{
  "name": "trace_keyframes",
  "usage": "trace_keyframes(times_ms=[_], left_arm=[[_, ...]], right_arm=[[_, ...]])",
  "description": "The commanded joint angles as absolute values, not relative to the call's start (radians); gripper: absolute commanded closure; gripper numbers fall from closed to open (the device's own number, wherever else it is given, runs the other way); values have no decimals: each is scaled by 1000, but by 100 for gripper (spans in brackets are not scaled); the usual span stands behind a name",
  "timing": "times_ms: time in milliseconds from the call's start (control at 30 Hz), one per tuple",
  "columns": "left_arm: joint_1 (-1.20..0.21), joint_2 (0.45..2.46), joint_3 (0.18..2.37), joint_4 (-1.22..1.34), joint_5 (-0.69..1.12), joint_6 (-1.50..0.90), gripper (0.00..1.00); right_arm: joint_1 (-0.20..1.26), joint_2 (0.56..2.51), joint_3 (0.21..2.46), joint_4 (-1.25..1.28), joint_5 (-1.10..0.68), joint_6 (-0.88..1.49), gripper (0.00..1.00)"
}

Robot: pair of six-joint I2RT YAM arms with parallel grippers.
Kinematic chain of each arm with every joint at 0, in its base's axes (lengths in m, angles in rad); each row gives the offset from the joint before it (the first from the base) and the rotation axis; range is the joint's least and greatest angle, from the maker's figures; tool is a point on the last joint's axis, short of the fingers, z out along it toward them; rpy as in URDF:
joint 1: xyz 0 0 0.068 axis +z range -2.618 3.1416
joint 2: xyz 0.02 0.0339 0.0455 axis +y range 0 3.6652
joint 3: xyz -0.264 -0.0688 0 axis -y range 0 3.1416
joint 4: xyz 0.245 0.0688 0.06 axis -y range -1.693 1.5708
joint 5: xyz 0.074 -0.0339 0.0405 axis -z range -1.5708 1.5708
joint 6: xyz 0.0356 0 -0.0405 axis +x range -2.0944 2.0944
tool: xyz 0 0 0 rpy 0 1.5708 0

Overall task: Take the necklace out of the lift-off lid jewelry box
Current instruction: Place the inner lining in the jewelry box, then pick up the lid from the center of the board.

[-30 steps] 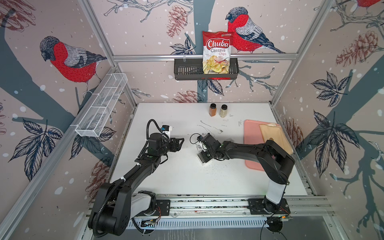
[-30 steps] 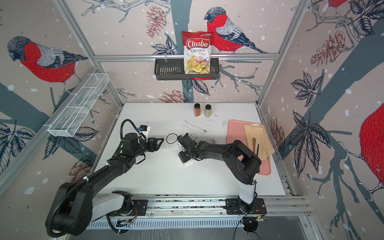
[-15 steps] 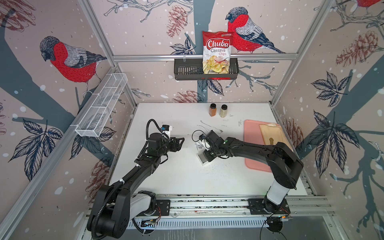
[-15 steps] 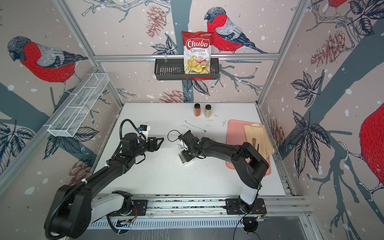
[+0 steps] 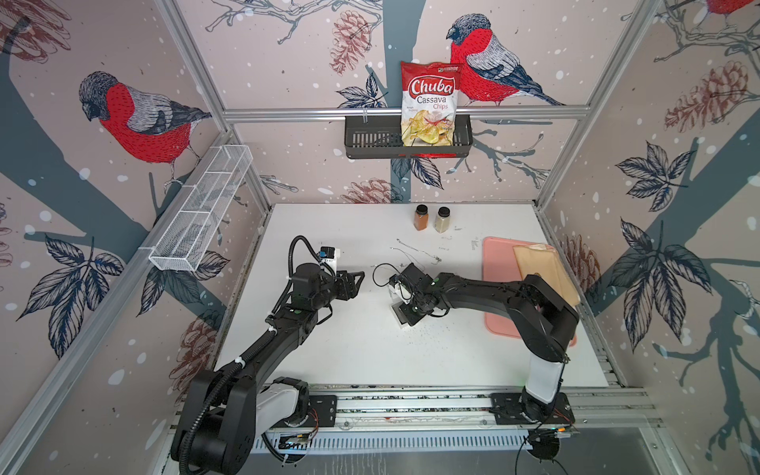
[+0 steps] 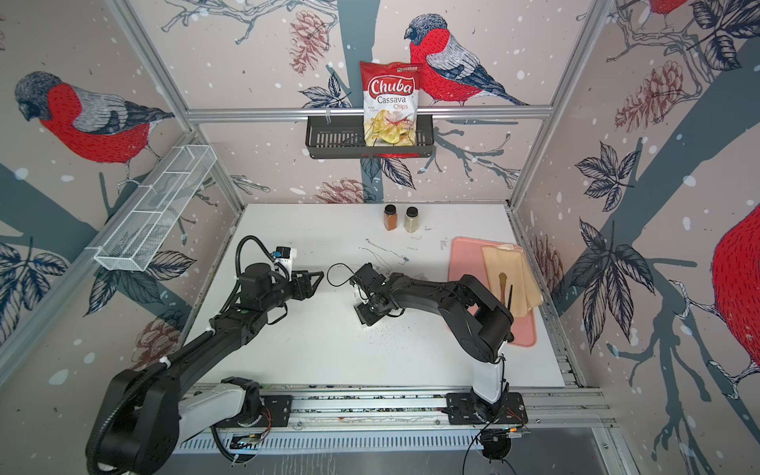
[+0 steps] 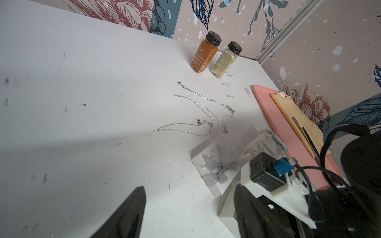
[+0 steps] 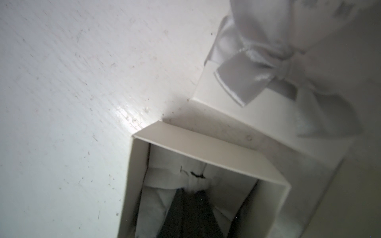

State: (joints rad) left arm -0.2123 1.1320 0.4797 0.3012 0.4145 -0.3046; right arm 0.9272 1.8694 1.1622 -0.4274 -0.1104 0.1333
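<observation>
My right pincer (image 8: 192,198) is clenched, its tips down inside the open box (image 8: 206,153) and pressed to the white padding (image 8: 156,183). Whether any chain sits between them I cannot tell. Just past the tips a thin dark strand crosses the padding. I take it for the necklace (image 8: 196,175), lying in the box with the rest hidden. It should be feather-light, limp and slippery, and apt to snag. I would pinch it where the links bunch and lift slowly, since the light box could come along. The lid (image 8: 216,92) with its bow (image 8: 257,78) lies just beside the box on the tabletop (image 8: 61,92). My left pincer (image 7: 188,208) is released and empty, above the tabletop near the box.
</observation>
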Motion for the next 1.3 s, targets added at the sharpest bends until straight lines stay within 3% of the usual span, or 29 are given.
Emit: trace_keyframes(times_ms=[0, 100, 367, 500, 567, 1267], left_arm=[[-214, 1129, 480, 312, 403, -292, 28], [-215, 1132, 482, 311, 403, -291, 28], [-217, 1143, 486, 312, 405, -289, 28], [-219, 1122, 483, 303, 388, -300, 28], [-221, 1110, 476, 304, 380, -309, 28], [-222, 1107, 457, 313, 340, -308, 27]], right_arm=[[929, 1826, 1155, -447, -117, 133, 85], [916, 1769, 1146, -429, -115, 141, 81], [842, 1760, 1205, -398, -53, 131, 55], [840, 1817, 1301, -405, 40, 115, 16], [837, 1836, 1330, -399, 57, 123, 7], [875, 2018, 1441, -443, 120, 311, 3]])
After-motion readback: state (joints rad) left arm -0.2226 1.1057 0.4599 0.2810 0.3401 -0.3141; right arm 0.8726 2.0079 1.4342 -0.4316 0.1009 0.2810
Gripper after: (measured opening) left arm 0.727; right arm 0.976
